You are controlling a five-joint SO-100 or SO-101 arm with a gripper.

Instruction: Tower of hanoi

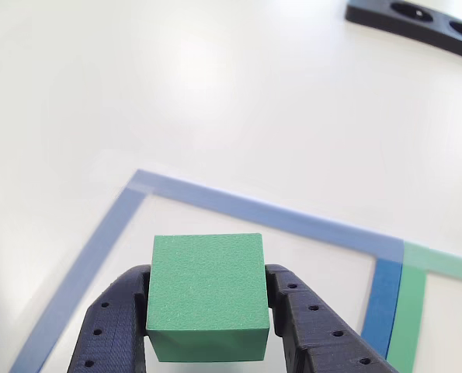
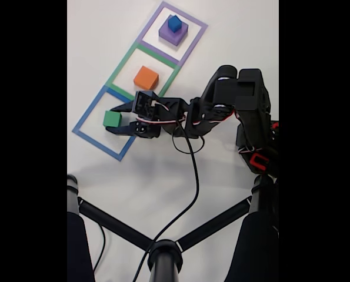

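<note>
— How many cubes are counted?
— Four: blue (image 2: 174,23), purple (image 2: 173,34), orange (image 2: 146,77), green (image 2: 112,118).
— And outlines?
— Three are seen: purple (image 2: 199,26), green (image 2: 123,62), blue (image 2: 87,117). One gripper (image 2: 113,119) is counted.

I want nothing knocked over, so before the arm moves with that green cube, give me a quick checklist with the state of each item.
1. Claw fingers on opposite side faces of the green cube: ok.
2. Green cube sits square between the fingers, not twisted: ok in the other view.
3. Green cube is lifted clear of the table: cannot tell.
4. Green cube is over the blue square outline: ok in the fixed view.
5. Orange cube has nothing on top, alone in the green square outline: ok.
6. Dark blue cube sits on the purple cube, so that stack is closed to the green cube: not ok as a drop spot.
</note>
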